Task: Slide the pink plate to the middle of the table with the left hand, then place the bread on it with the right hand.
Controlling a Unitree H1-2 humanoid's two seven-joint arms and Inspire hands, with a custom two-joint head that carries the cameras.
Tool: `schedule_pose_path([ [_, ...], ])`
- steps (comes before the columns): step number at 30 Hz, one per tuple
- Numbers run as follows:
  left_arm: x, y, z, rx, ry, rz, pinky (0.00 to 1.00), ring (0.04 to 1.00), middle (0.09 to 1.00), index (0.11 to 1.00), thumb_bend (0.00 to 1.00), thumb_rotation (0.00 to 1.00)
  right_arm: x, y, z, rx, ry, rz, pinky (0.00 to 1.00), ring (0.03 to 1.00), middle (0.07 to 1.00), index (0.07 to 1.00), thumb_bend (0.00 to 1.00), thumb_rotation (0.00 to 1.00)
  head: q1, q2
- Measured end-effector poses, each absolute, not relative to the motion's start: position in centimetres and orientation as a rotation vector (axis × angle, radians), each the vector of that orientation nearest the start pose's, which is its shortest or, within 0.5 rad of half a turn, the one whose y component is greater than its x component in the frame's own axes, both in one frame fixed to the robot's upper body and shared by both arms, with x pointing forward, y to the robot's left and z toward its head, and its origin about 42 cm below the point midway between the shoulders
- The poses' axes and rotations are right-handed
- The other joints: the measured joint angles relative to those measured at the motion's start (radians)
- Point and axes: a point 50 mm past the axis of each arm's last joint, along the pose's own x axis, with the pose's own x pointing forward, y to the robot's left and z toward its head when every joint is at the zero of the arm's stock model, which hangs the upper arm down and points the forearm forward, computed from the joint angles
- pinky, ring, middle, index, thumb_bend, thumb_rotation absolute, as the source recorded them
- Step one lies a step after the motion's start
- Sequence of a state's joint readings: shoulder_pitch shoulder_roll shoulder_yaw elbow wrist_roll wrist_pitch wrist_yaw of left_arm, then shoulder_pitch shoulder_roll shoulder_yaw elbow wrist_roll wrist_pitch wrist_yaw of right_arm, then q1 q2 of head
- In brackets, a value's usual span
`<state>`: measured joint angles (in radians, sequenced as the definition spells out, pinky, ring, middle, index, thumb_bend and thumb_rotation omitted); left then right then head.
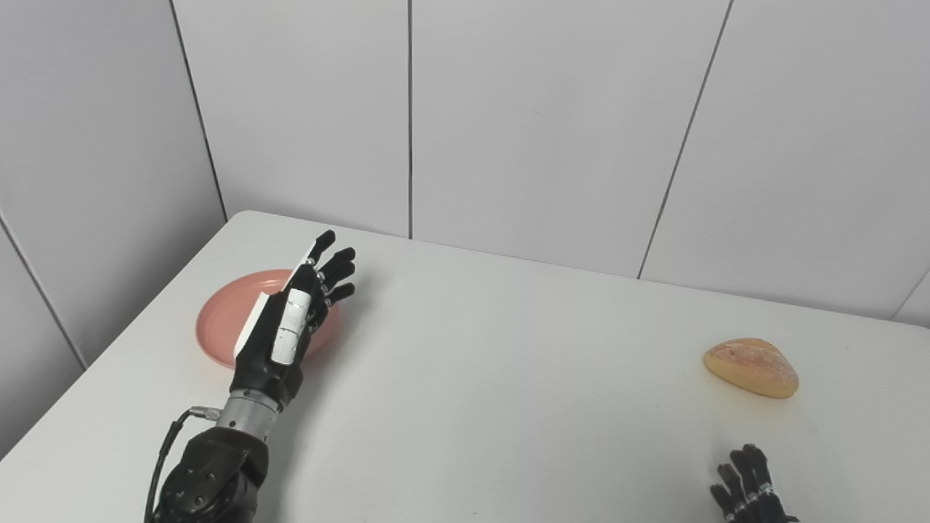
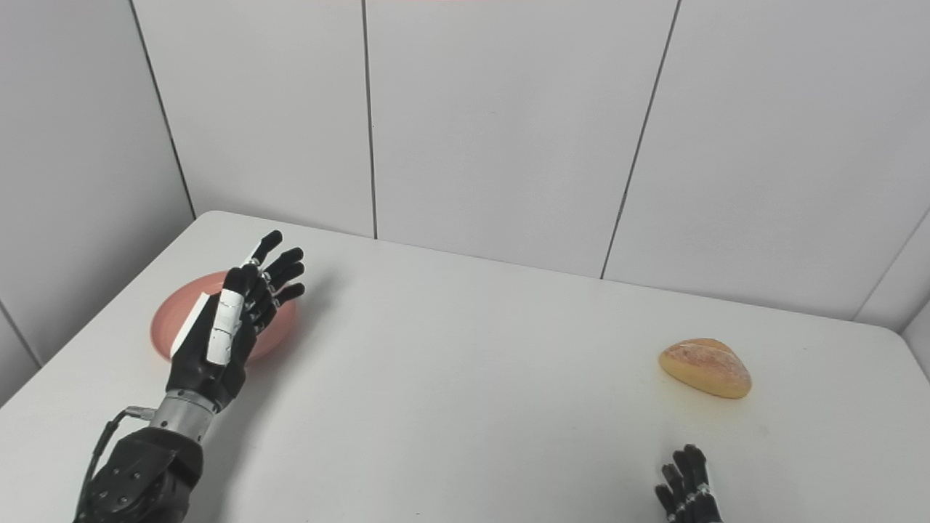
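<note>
The left robot hand (image 1: 290, 327), fingers spread and holding nothing, hovered over the pink plate (image 1: 225, 319) at the tabletop's (image 1: 508, 378) left side. The right robot hand (image 1: 748, 490) waited, fingers apart, near the bread (image 1: 750, 367). The rigid plate likely slides easily when pushed at its rim.

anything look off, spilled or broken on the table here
Nothing stands out. The pink plate lies flat at the table's left, partly behind the open left hand; the bread sits whole at the right.

White table (image 1: 508, 378): plate (image 1: 225, 319), bread (image 1: 752, 367).
</note>
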<state>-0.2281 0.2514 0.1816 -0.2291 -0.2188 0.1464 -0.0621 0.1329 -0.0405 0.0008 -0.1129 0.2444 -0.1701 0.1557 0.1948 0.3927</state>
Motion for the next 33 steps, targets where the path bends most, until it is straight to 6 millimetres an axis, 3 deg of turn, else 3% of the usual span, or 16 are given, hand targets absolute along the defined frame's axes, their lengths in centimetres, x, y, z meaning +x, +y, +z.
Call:
schedule_pose_path([
  [6,34.9,32.3,25.9,0.049,-0.375,0.014,0.83,0.913,0.919,0.947,0.97,0.97,23.9,-22.6,10.6,0.187,-0.172,0.107,1.0,1.0,0.996,0.937,0.85,1.0,0.017,-0.003],
  [9,35.3,33.7,26.0,0.056,-0.364,0.031,0.86,0.918,0.927,0.972,0.97,0.96,23.9,-22.6,10.6,0.192,-0.17,0.107,1.0,1.0,0.997,0.931,0.85,1.0,0.029,-0.003],
  [13,35.9,36.3,25.7,0.069,-0.338,0.074,0.87,0.91,0.919,0.952,0.99,0.93,23.9,-22.7,10.6,0.196,-0.166,0.107,1.0,1.0,0.993,0.915,0.84,1.0,0.035,-0.006],
  [20,37.4,41.0,26.9,0.074,-0.36,0.152,0.84,0.927,0.946,0.966,0.98,0.91,23.9,-22.7,10.5,0.193,-0.164,0.109,1.0,0.998,0.972,0.887,0.87,1.0,0.034,-0.009],
  [33,41.7,47.1,25.2,0.085,-0.356,0.214,0.84,0.902,0.93,0.981,0.98,0.91,23.8,-22.8,10.5,0.192,-0.159,0.124,1.0,0.973,0.941,0.851,0.86,1.0,0.025,-0.005],
])
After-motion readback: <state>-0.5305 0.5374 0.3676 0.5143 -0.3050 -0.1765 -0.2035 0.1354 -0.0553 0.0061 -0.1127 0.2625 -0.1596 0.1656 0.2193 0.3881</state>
